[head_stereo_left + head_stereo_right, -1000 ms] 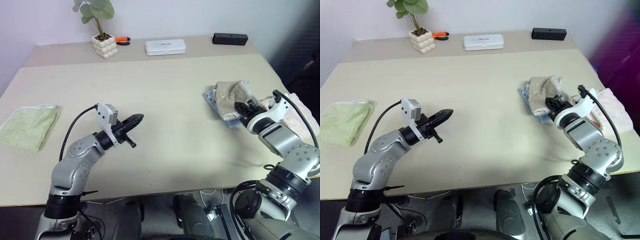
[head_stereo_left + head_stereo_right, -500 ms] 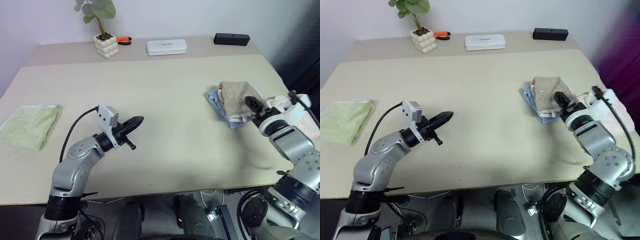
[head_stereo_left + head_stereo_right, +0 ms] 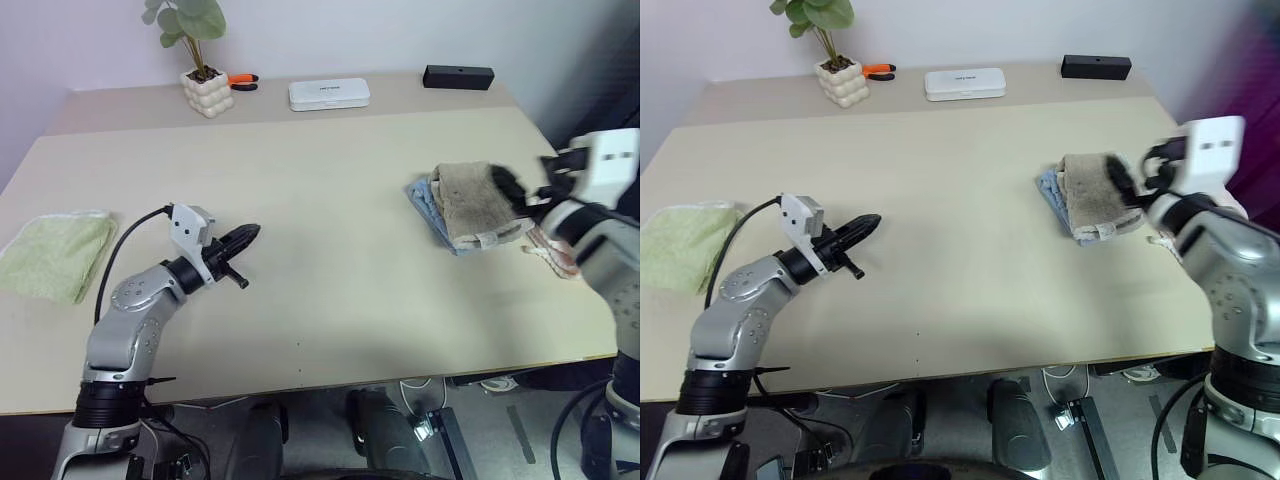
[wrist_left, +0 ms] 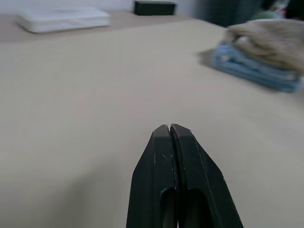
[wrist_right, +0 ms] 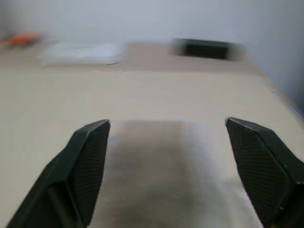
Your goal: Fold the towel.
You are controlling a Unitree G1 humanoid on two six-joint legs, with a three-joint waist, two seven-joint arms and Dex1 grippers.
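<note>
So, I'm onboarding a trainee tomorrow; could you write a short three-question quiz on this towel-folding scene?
1. True or false: the folded beige-tan terry towel lies on top of a folded light-blue cloth.
2. Which tool is open: A) left tool B) right tool?
3. Fill in: the folded light-green cloth lies near the table's ____ edge, on the robot's own side.

Key: 1 true; 2 B; 3 left.

My right pincer [image 3: 1127, 183] hovers over the folded towel [image 3: 1095, 192]; my left pincer [image 3: 864, 224] stays clear above the surface [image 3: 970, 260].
</note>
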